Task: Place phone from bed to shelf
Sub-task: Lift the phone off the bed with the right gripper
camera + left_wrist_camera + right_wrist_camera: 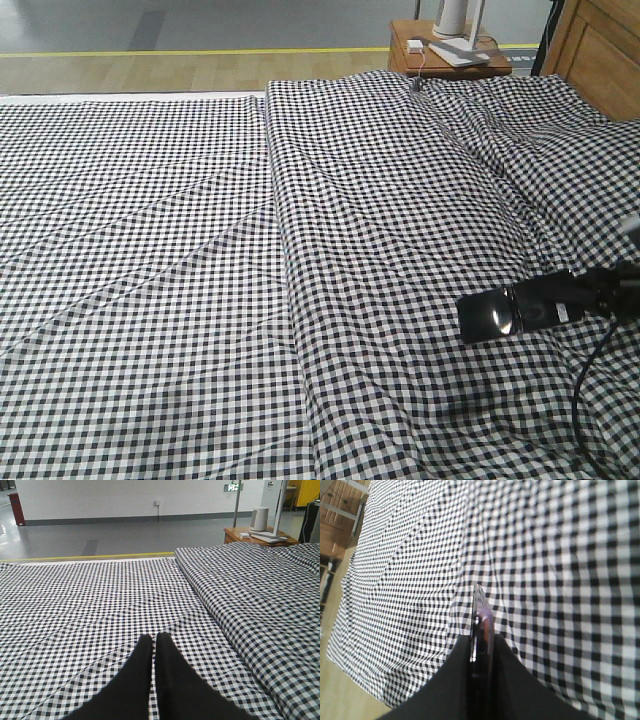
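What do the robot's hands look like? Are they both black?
Yes. The left tool and the right tool each have two plain matte black fingers, wide at the base and narrowing toward the tips. A thin black cable trails down near the right tool.

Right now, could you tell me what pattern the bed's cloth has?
The bed wears small black-and-white gingham check, clearest in the exterior front-facing view.

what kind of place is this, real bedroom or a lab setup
Probably a mock bedroom inside a larger hall: a wide gingham-covered bed with a wooden headboard and bedside table, but bare grey floor with a yellow line beyond it.
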You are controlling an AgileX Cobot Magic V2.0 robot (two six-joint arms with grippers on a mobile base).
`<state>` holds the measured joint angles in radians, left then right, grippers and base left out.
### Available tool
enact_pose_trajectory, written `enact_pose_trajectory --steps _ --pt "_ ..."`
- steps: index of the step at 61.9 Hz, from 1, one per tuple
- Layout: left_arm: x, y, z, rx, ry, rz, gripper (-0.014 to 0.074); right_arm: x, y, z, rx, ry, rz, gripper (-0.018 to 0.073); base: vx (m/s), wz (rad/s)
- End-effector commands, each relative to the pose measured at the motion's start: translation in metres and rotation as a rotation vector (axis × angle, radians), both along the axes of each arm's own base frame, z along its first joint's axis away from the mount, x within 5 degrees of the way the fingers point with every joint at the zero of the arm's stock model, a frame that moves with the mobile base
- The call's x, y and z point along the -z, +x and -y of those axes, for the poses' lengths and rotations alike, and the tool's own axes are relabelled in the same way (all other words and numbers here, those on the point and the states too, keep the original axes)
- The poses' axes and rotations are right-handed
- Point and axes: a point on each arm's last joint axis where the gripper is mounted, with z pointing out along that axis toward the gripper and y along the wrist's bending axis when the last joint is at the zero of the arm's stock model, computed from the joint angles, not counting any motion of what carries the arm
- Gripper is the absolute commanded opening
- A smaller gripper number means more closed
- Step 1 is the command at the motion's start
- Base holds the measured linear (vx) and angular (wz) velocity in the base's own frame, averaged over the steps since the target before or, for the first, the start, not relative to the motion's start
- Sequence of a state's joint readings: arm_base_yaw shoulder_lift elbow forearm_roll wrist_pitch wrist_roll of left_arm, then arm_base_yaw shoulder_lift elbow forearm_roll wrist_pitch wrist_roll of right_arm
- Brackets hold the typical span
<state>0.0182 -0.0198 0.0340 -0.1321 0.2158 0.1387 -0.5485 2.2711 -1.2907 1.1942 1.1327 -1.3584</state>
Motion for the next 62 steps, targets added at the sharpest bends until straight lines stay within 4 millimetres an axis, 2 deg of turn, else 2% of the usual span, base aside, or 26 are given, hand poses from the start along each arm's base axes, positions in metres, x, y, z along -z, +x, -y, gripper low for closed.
enact_pose_trajectory --steps 1,14,29,50,62 --pt "-0.007 0.000 -0.001 -0.007 -0.009 0.080 0.0001 -0.061 0.005 -0.025 -0.117 0.080 0.136 -0.0004 0.00 0.00" --pt "-0.007 0.000 -0.001 -0.007 -0.009 0.080 0.0001 -0.109 0.011 -0.080 -0.256 0.036 0.233 -0.0004 0.00 0.00" --pt "-0.007 0.000 -0.001 -0.007 -0.009 0.080 0.0001 -0.164 0.001 -0.131 -0.369 0.004 0.332 -0.0004 0.00 0.00" --pt "-0.007 0.000 -0.001 -0.007 -0.009 0.080 0.0001 -0.240 -0.041 -0.200 -0.544 -0.036 0.512 -0.0004 0.00 0.00" --pt "-0.007 0.000 -0.001 -0.007 -0.009 0.080 0.0001 -0.270 -0.070 -0.233 -0.629 -0.017 0.566 -0.0004 0.00 0.00"
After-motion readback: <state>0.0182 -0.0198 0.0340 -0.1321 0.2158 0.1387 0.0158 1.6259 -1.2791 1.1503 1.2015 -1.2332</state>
